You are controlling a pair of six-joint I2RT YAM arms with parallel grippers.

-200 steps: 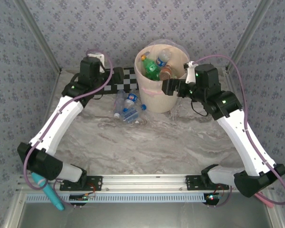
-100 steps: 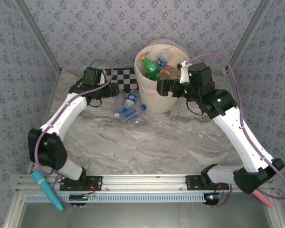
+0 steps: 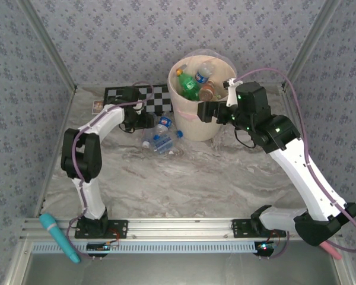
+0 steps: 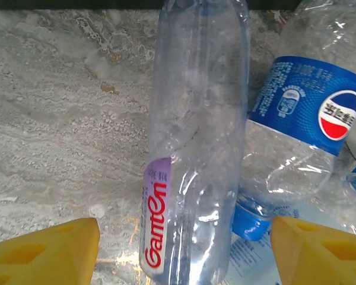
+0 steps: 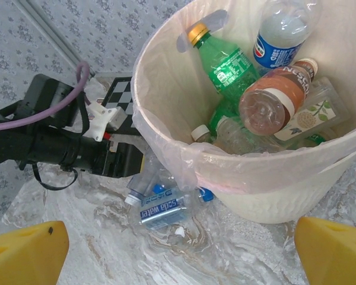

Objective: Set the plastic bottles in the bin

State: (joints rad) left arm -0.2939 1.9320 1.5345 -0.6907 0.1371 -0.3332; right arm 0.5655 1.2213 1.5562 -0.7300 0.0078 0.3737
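A clear Ganten bottle (image 4: pixel 196 142) lies on the marble table between the yellow fingers (image 4: pixel 47 249) of my left gripper (image 4: pixel 184 255), which is open and not closed on it. Next to it lie a blue-labelled Pepsi bottle (image 4: pixel 302 113) and a soda water bottle (image 5: pixel 160 202); from above this pile (image 3: pixel 160 133) sits just left of the bin. My left gripper (image 3: pixel 147 120) is low at the pile's left edge. The cream-pink bin (image 3: pixel 196 127) (image 5: pixel 273 196) holds a green bottle (image 5: pixel 225 65), a brown one (image 5: pixel 273 98) and others. My right gripper (image 3: pixel 203 111) (image 5: pixel 181 255) hangs open and empty beside the bin's near rim.
A checkerboard (image 3: pixel 136 95) lies behind the pile, against the back wall. A small card (image 3: pixel 98 105) sits at the far left. A teal tool (image 3: pixel 59 237) and a pink one (image 3: pixel 329 249) lie by the rail. Patterned walls close in the sides and back.
My left arm has folded in and brought its gripper almost straight down to the bottle pile. The right gripper has stayed in place by the bin.
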